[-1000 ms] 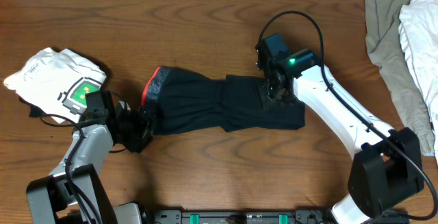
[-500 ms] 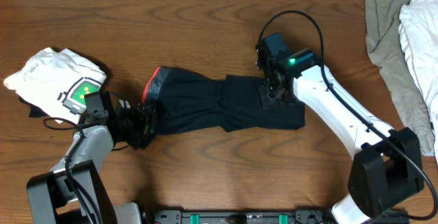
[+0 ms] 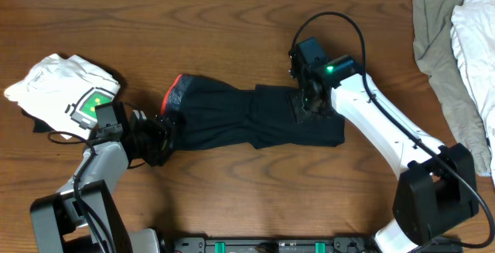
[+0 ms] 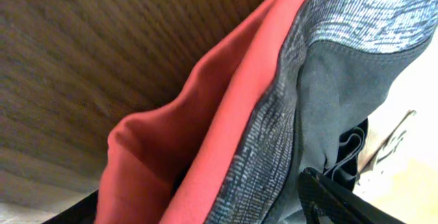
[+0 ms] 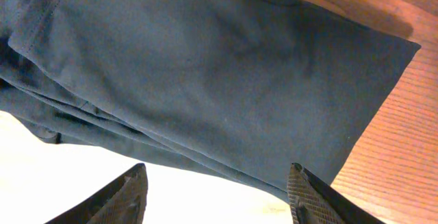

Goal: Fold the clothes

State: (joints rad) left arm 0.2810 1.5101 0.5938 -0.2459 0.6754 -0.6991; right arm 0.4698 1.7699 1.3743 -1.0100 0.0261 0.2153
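Note:
A dark garment with a red waistband lies stretched across the middle of the table. My left gripper is low at its left end. In the left wrist view the red waistband and grey-black cloth lie between the wide-apart jaws of that gripper, which is open. My right gripper is over the garment's right part. In the right wrist view it is open just above the dark cloth and holds nothing.
A folded white shirt with a green print lies at the far left, just behind the left arm. A pile of olive-grey cloth and white cloth fills the right edge. Bare wood shows beside the garment's corner.
My left gripper has slid a little up and in toward the waistband end of the garment. The right arm and the garment have not visibly moved.

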